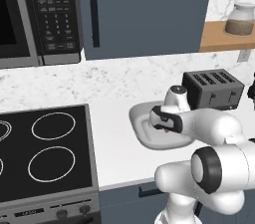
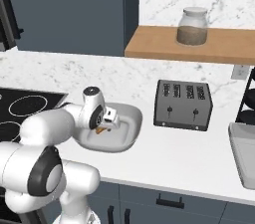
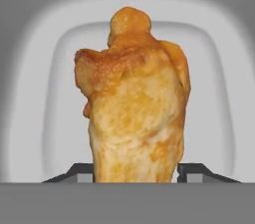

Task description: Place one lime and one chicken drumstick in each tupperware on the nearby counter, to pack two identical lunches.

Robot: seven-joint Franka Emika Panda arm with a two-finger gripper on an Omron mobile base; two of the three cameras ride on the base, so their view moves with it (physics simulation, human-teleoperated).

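Observation:
My gripper (image 3: 134,170) is shut on a golden-brown chicken drumstick (image 3: 134,108), which stands up between the two fingertips. Directly beneath it lies the oval white tupperware (image 3: 30,93). In the left base view the hand (image 1: 162,127) hangs low over that tub (image 1: 141,117) on the white counter (image 1: 114,143). From the right base view a bit of the drumstick (image 2: 102,130) shows under the gripper (image 2: 105,126), inside the tub's rim (image 2: 127,121). The rectangular grey tupperware (image 2: 244,156) sits at the far right. The lime is out of view.
A dark four-slot toaster (image 2: 183,104) stands just right of the tub. The black stovetop (image 1: 45,148) lies to the left, with a microwave (image 1: 40,14) above it. A jar (image 2: 192,26) rests on the wooden shelf. A black rack (image 2: 247,98) is at the right edge.

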